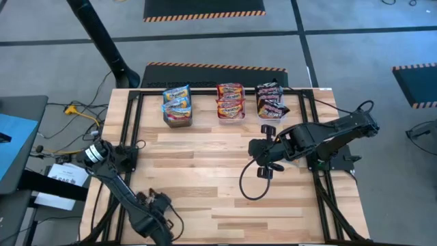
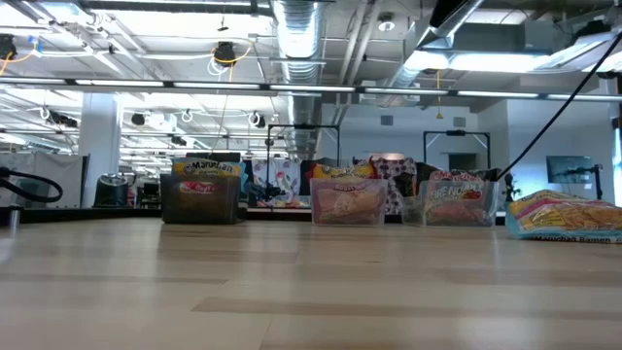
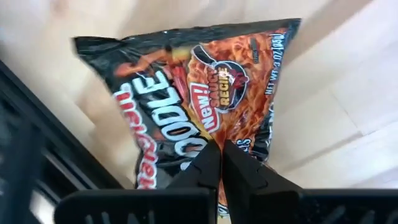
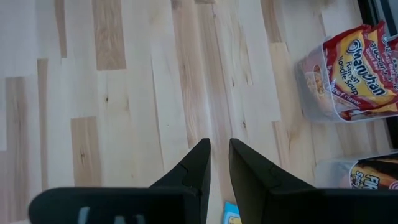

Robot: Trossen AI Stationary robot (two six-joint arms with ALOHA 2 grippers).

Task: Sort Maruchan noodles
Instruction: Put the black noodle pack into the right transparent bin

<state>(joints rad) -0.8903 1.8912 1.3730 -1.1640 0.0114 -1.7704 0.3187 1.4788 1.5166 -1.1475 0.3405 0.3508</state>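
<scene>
Three clear bins stand in a row at the table's far edge. They hold light blue/yellow packets (image 1: 177, 106), red/orange packets (image 1: 231, 101) and black/red packets (image 1: 272, 101). My left gripper (image 3: 221, 152) is near the table's near-left corner (image 1: 156, 203), shut on a black/red packet (image 3: 186, 93). My right gripper (image 4: 219, 144) hovers over bare wood right of centre (image 1: 254, 147), pointing toward the table's left, its fingers a narrow gap apart with nothing between them. In the low view another packet (image 2: 569, 214) lies flat on the table at the right. A blue corner (image 4: 231, 213) shows under the right gripper. My left gripper pinches the black/red packet between its two fingers at one edge (image 3: 217, 138), about midway along it. The packet reaches forward from the fingertips with its printed face toward the wrist camera. It is lifted clear of the wood.
Black frame rails run along the table's left side (image 1: 130, 130) and right side (image 1: 314, 116); one shows close beside the held packet (image 3: 37, 143). Bare wood lies between the bins and the near edge (image 1: 205, 178). A black cable (image 1: 246, 188) loops below the right gripper.
</scene>
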